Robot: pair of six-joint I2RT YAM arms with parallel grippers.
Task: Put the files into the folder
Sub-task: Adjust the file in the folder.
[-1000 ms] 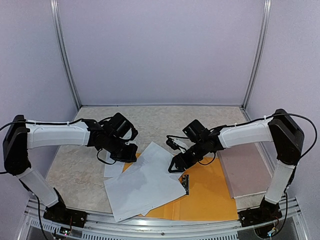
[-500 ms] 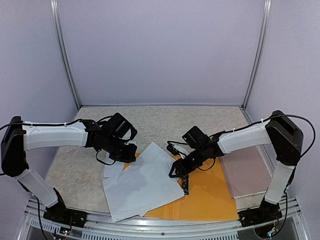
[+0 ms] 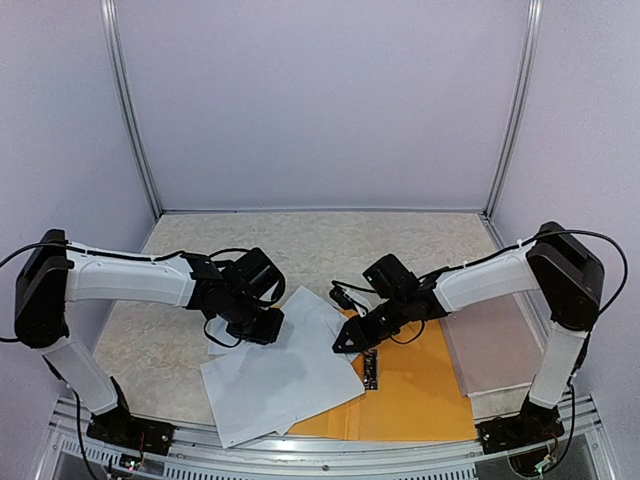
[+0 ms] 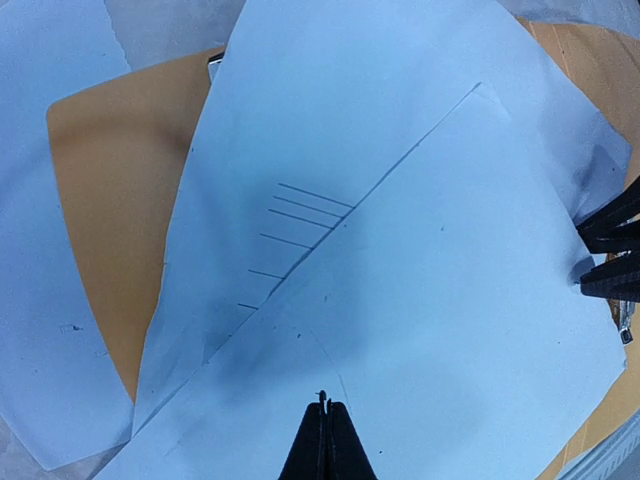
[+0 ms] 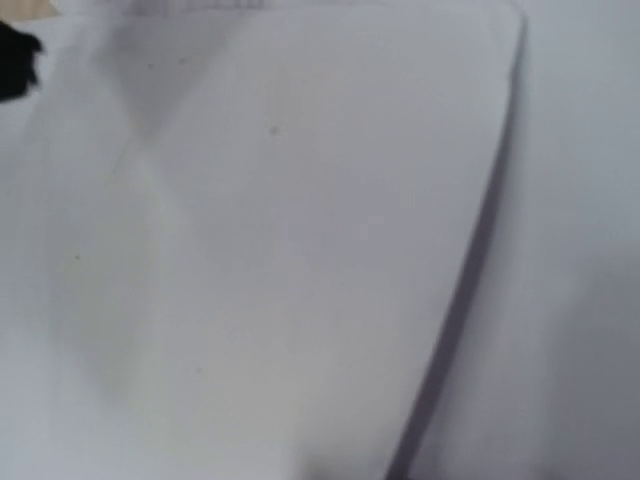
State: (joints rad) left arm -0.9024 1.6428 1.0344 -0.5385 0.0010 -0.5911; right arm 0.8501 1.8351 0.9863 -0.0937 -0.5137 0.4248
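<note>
Files (image 3: 285, 370) lie fanned in a loose white heap across the left half of the folder (image 3: 420, 395), and they spill past its left edge onto the table (image 3: 330, 240). The folder's orange right half is bare. The left gripper (image 3: 262, 325) is down on the far-left part of the heap, jaws pressed together, tips touching the top sheet and nothing pinched between them. The right gripper (image 3: 345, 345) sits at the heap's right edge, just beside the clip (image 3: 371, 370). Its wrist view is all blurred white paper, so spread or pinching a sheet, can't tell. A board (image 3: 495, 345) lies right of the folder.
</note>
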